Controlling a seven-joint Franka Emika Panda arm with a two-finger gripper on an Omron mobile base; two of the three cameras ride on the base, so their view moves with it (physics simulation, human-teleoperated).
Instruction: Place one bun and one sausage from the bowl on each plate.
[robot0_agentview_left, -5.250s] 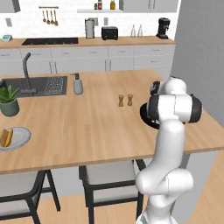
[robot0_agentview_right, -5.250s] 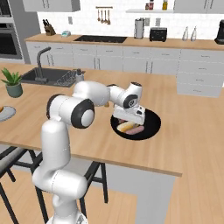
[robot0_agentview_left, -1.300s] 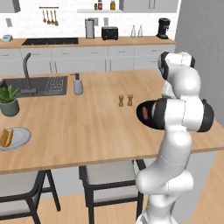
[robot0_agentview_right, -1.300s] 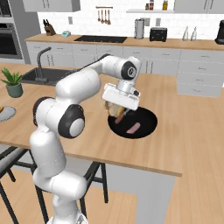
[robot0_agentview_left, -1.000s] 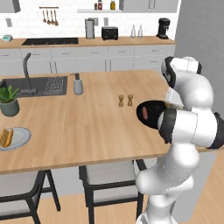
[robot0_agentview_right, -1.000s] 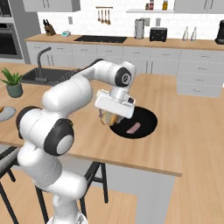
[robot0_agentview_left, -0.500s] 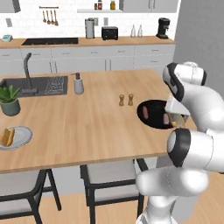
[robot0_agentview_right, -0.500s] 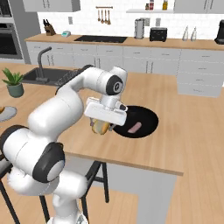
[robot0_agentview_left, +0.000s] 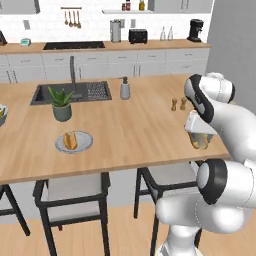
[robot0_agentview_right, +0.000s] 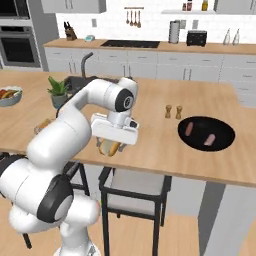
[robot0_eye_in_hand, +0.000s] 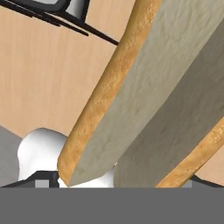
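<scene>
claw (robot0_agentview_right: 111, 146): spread wide around a bun, which hangs between its jaws just above the wooden desk (robot0_agentview_right: 150, 125), near the desk's front edge.
bun (robot0_agentview_right: 110, 148): golden crust, split lengthwise; from the hand view (robot0_eye_in_hand: 144, 96) it looms right in front of the claw, pale cut faces with a shaded slot between them.
claw seen from the left (robot0_agentview_left: 199, 140): the bun (robot0_agentview_left: 199, 141) shows below the white hand, above the desk's (robot0_agentview_left: 125, 135) front right stretch.
bowl (robot0_agentview_right: 206, 134): black, wide and shallow, resting on the desk well away from the claw, toward the far end of the desk in the right base view.
sausages: two left in the bowl, one (robot0_agentview_right: 188, 129) on the side nearer the claw, the other (robot0_agentview_right: 209, 139) beyond it; they lie apart.
plate with food (robot0_agentview_left: 74, 142): pale and round, on the desk well apart from the claw, on the side away from the bowl; a bun (robot0_agentview_left: 70, 140) already lies on it. I cannot tell whether a sausage lies with it.
second plate: I cannot make it out for sure; a bit of something orange-brown at the arm's edge in the right base view is too hidden to name.
shakers (robot0_agentview_right: 172, 111): a small pair standing on the desk between the claw and the bowl, further back from the front edge.
potted plant (robot0_agentview_left: 62, 104): behind the filled plate, beside the sink (robot0_agentview_left: 70, 93).
stool (robot0_agentview_right: 135, 187): under the desk edge, below the claw.
</scene>
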